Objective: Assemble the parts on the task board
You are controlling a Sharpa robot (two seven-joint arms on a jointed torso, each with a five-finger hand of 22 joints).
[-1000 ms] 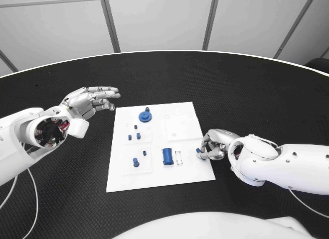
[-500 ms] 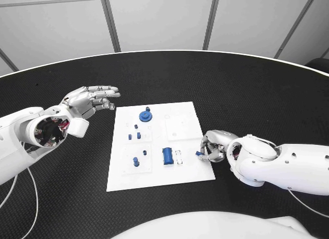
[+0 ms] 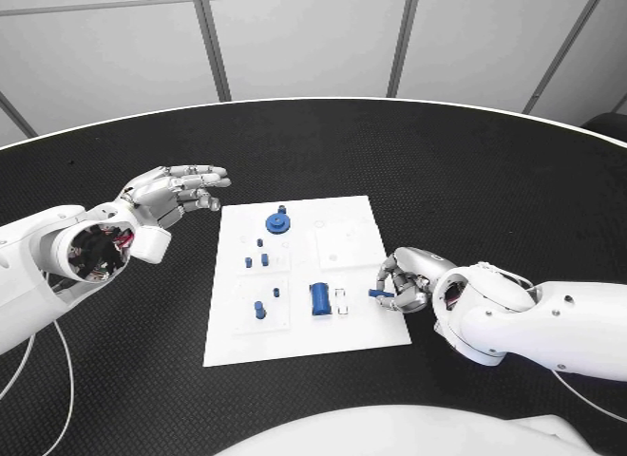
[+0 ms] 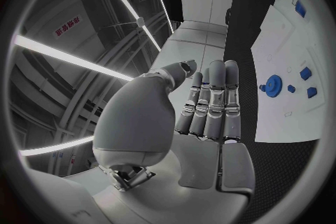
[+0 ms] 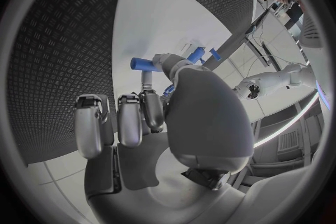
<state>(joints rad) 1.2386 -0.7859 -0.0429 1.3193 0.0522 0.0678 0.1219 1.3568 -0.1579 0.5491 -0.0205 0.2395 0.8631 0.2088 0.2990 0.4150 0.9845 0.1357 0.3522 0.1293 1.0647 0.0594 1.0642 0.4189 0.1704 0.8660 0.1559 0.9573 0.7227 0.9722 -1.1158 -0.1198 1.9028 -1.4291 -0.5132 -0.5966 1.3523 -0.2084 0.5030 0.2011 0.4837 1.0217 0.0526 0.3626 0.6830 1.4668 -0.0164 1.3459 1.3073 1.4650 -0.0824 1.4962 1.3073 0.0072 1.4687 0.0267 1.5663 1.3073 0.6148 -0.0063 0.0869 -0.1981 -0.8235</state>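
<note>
We see the right hand now lifted slightly off the task board edge, pinching a small blue part; pickup looks complete, insertion remains. The left hand hovers unchanged, fingers apart, holding nothing.

Even, bright light; the task board looks nearly overexposed. Long ceiling lamps glare in the strongly curved wrist views.

Lab: black table, grey wall panels, ceiling strip lights.
</note>
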